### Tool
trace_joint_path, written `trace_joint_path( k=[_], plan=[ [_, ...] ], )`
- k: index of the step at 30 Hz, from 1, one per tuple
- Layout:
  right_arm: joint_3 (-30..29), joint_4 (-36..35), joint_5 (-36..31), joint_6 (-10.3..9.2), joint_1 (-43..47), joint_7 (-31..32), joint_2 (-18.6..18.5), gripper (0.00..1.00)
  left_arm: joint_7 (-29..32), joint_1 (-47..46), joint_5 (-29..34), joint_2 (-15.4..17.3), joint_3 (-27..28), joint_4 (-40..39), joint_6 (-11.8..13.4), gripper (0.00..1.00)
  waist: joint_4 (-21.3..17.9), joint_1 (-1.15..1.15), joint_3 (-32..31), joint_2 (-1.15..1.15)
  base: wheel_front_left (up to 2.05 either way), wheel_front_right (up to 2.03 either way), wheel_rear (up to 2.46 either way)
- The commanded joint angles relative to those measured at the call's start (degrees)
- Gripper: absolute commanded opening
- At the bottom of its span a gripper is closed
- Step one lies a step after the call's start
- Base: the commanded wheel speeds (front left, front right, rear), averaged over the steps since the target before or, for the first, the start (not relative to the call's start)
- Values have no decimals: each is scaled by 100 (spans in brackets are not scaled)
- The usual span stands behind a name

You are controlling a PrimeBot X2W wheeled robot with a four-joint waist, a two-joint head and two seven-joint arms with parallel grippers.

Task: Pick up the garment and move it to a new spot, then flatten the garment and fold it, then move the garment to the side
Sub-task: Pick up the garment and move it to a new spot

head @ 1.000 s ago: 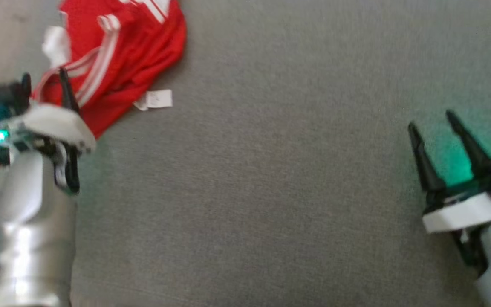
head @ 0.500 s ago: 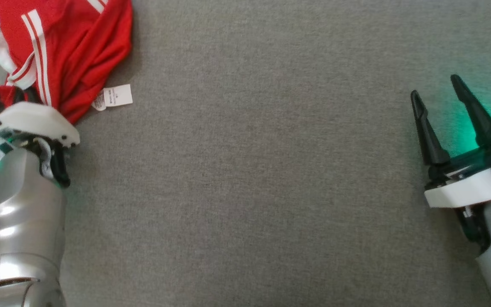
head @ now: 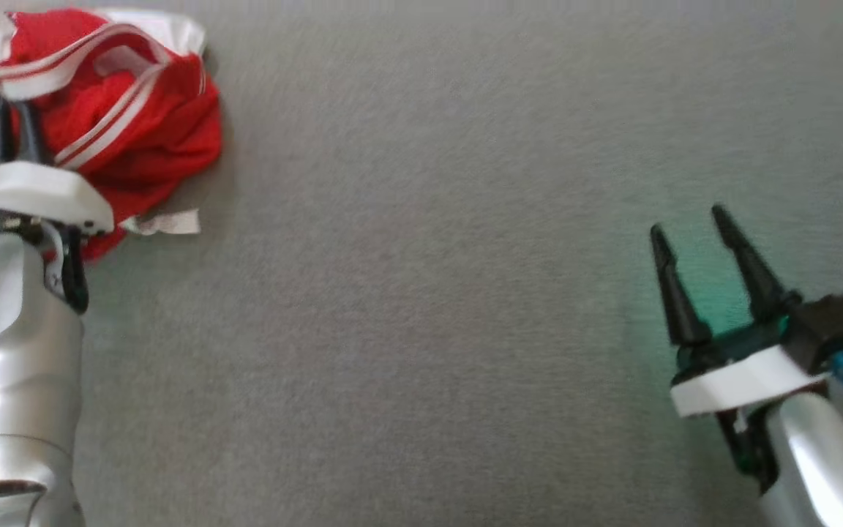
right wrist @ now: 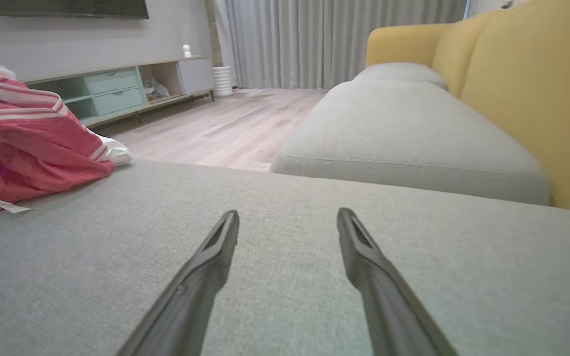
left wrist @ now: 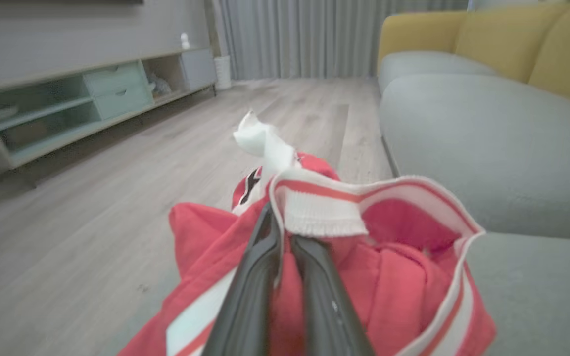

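Note:
The garment is red with white stripes and white trim, bunched in a heap at the upper left of the grey cushion. Its white label lies at its lower edge. My left gripper is shut on the garment's red cloth beside the white ribbed collar, and the cloth bulges up around the fingers. My right gripper stands open over bare cushion at the right, far from the garment. Its fingers hold nothing.
The grey cushion is a sofa seat with yellow backrests at the right. Beyond its left edge lies a wood floor with a low media shelf and grey curtains behind.
The head view has shifted. The left gripper has closed on the garment and drawn it up into a tighter heap. The right gripper now sits lower and further left in view.

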Motion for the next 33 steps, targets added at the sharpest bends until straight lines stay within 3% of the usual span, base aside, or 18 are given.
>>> trace_joint_path(
  k=[1, 8, 16, 24, 33],
  plan=[
    [125, -130, -24, -4, 128, -32, 27, 100, -62, -162, 61, 305, 22, -310, -45, 0, -447, 1, -504, 0, 0, 0, 0],
    [178, -100, 2, -4, 467, -32, 269, 100, -5, -319, 195, 174, -432, -1110, -244, 0, -1091, 1, -1190, 0, 0, 0, 0],
    [155, -138, 20, -4, 806, -32, 357, 100, 410, -472, 56, -279, -1144, -2037, -368, 0, -1653, 1, -1714, 0, 0, 0, 0],
    [237, -261, 86, -4, 741, -32, 406, 100, 883, -476, -410, -501, -2042, -2566, -385, 0, -2054, 1, -1710, 0, 0, 0, 0],
    [324, -266, 89, -4, 645, -32, 528, 100, 901, 608, -746, -590, -2624, -2083, -386, 0, -2196, 1, -1304, 0, 0, 0, 0]
  ],
)
